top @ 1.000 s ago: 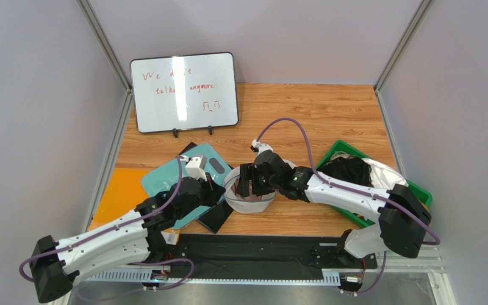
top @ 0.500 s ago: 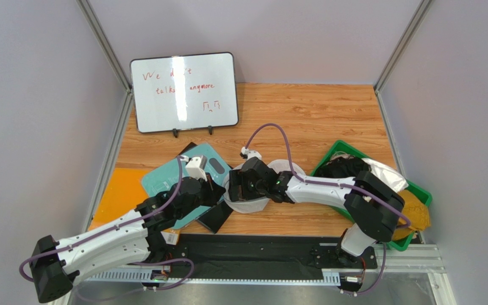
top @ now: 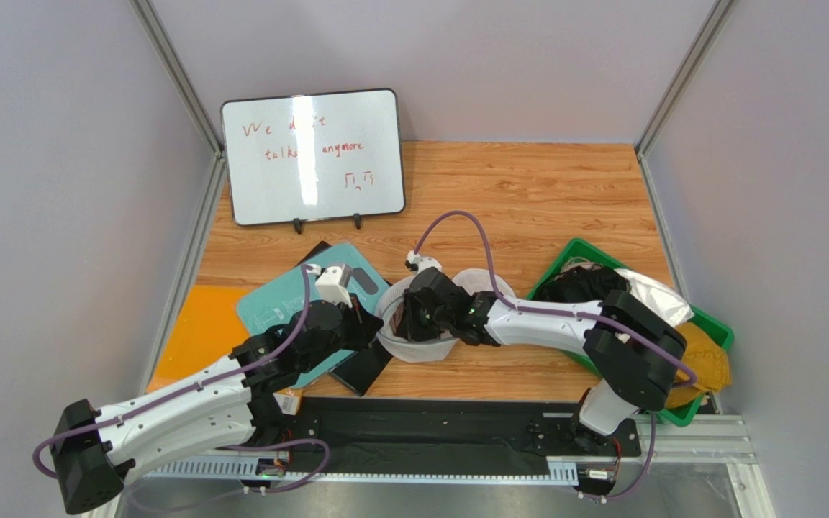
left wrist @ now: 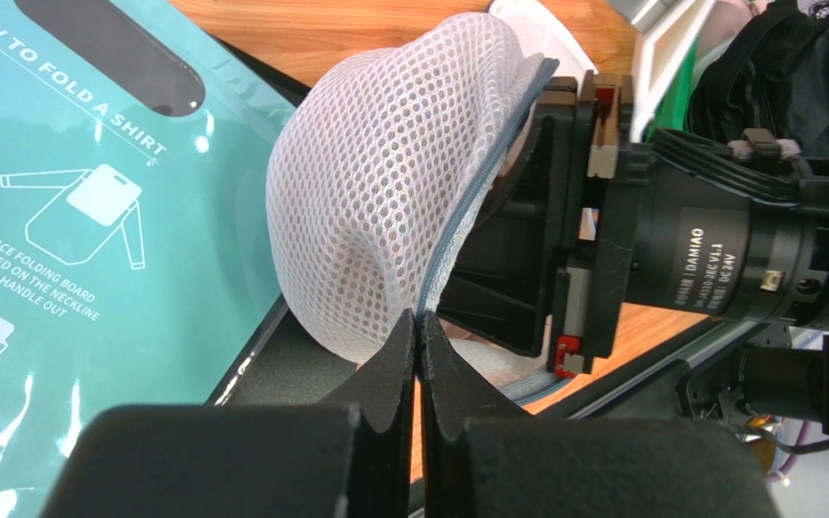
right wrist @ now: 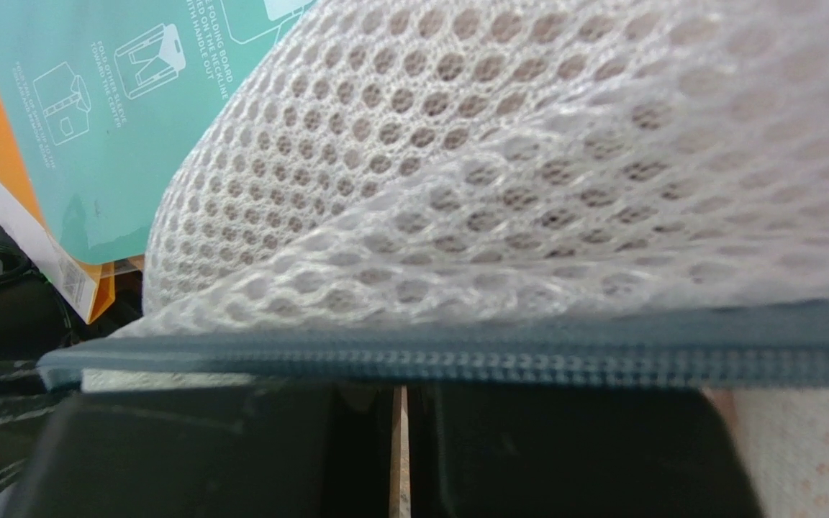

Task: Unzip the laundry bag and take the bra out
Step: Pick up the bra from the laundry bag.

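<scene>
Nearest me, the left end effector [left wrist: 419, 335] had its fingers pressed together on the grey-blue zip rim [left wrist: 484, 205] of the laundry bag [left wrist: 386, 194], pinching it at the bag's near-left edge. The bag sat at the middle of the desk [top: 538, 194], partly on the teal folding board [top: 278, 308], between the two arms.

The zip looked undone to me. The mouth gaped, and the round lid flap [top: 486, 283] lay thrown back on the far right side of the bag. So I judged the first half of the job finished.

The right end effector [top: 417, 315] was down inside the mouth with its fingers drawn together. Whether they had cloth between them I could not tell. Its own camera showed mostly mesh, the zip tape, and a pale beige cloth [right wrist: 808, 453] at the corner, which may have been the bra. Nothing pinkish lay out on the desk, so the bra was not yet removed. What remained was lifting it clear.

The bag was round, so it had no real long side. Its domed bottom bulged towards the left arm. Its mouth tipped up and towards the right arm, so the axis through the opening ran roughly across the desk, left to right.

Farther right stood the green bin [top: 559, 270] with a black garment [top: 586, 286] in it.
</scene>
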{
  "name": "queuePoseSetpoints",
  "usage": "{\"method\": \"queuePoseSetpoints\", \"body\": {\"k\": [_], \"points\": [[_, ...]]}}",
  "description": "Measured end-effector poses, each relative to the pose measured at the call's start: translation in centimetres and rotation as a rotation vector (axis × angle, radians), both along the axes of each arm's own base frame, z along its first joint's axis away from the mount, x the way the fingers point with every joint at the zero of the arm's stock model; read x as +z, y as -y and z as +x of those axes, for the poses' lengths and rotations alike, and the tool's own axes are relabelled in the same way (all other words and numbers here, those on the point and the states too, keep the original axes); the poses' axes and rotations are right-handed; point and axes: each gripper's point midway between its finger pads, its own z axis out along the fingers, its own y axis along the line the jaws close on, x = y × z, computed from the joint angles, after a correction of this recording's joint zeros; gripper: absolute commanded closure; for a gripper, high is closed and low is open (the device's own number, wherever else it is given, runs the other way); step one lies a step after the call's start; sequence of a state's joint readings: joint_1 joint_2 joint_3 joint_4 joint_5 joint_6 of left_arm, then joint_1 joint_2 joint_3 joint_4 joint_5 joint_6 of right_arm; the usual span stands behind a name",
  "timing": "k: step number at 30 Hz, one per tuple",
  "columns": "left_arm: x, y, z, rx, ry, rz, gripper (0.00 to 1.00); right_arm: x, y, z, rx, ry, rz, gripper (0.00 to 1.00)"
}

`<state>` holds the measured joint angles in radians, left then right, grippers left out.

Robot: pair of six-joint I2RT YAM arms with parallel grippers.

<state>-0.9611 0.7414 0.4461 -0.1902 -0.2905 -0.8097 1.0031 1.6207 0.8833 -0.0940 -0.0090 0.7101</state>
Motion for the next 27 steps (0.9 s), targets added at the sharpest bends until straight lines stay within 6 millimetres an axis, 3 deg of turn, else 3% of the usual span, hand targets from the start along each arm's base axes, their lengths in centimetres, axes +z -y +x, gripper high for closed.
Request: {"method": "queuePoseSetpoints", "body": {"k": [5, 15, 27], "points": [[0.0, 0.0, 0.0, 0.001, 0.000, 0.001, 1.00, 1.8, 0.5, -0.4, 0.023, 0.021, 0.012, 1.00], [-0.3, -0.2, 0.3, 0.013, -0.004, 0.010, 1.00, 7.7, 1.9, -1.4, 0.045, 0.110, 0.112, 1.00], [-0.5, -0.4, 0.2, 0.015, -0.012, 0.019, 1.00, 9.8, 4.5, -0.8, -0.012, 0.197, 0.090, 1.00]]}}
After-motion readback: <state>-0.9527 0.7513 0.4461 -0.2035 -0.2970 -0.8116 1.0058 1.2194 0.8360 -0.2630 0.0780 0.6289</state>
